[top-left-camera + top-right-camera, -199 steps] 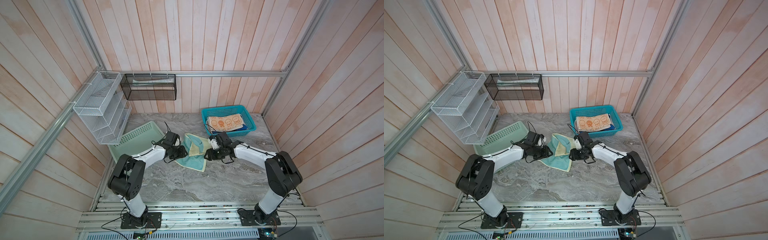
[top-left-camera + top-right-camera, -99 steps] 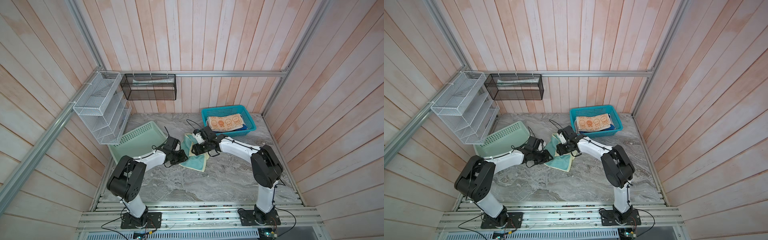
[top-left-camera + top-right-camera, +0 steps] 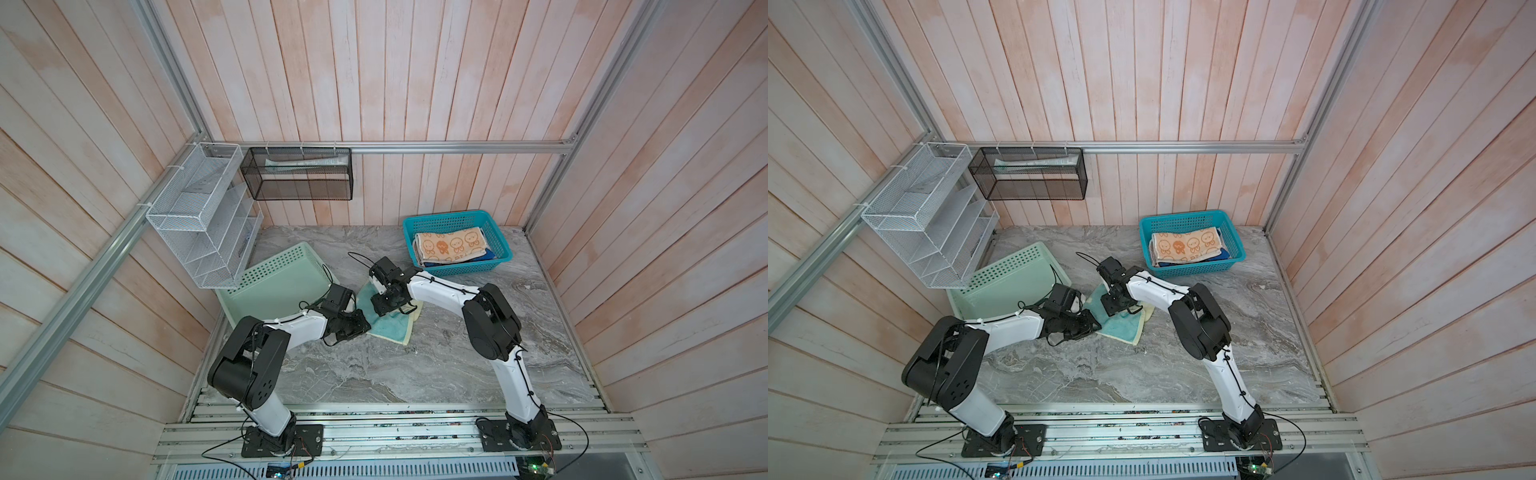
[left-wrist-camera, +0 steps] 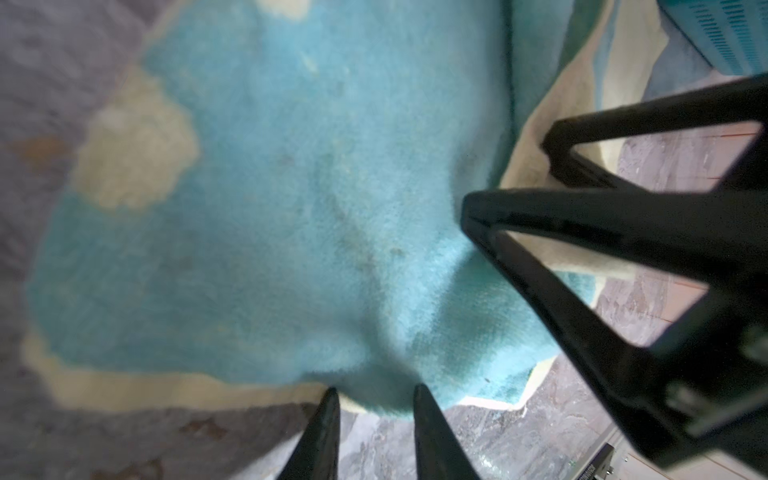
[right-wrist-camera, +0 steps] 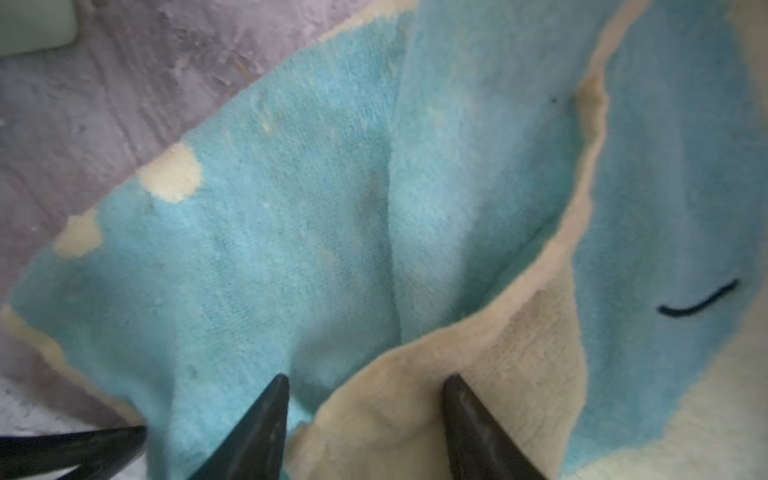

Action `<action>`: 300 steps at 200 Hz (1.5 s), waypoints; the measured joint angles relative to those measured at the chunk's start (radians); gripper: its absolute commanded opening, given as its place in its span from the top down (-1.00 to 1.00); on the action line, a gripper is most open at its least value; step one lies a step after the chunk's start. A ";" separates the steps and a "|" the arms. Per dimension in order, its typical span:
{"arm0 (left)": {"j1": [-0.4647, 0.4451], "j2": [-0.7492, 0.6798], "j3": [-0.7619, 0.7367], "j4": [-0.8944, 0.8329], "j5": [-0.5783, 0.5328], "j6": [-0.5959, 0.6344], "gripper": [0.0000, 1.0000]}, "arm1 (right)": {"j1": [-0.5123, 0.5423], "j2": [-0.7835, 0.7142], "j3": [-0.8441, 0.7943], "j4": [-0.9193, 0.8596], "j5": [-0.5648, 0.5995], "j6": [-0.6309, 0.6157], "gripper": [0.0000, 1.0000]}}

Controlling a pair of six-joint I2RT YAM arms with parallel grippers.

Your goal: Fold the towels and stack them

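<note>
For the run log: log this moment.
left gripper: pinching yellow-teal towel edge | right gripper: astride raised flap, grip unclear | cartoon towel: in basket

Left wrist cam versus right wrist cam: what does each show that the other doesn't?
Only the left wrist view: the right gripper at the edge of the yellow-and-teal towel, and a corner of the teal basket. Only the right wrist view: a dark stitched line on the towel and a corner of the mint basket. Both: that towel lying on the marble tabletop.
</note>
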 measured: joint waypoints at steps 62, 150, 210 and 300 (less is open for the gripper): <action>0.078 0.028 0.015 0.016 0.033 0.043 0.35 | -0.068 -0.156 -0.094 -0.023 0.113 0.044 1.00; 0.113 0.228 0.275 -0.026 0.043 0.127 0.35 | -0.146 -0.489 -0.550 0.101 -0.029 0.166 0.21; 0.113 0.222 0.256 -0.023 0.061 0.130 0.35 | -0.092 -0.265 -0.258 0.138 -0.060 0.056 -0.10; 0.116 0.208 0.234 -0.016 0.068 0.132 0.36 | -0.083 -0.153 -0.169 0.062 0.040 -0.026 1.00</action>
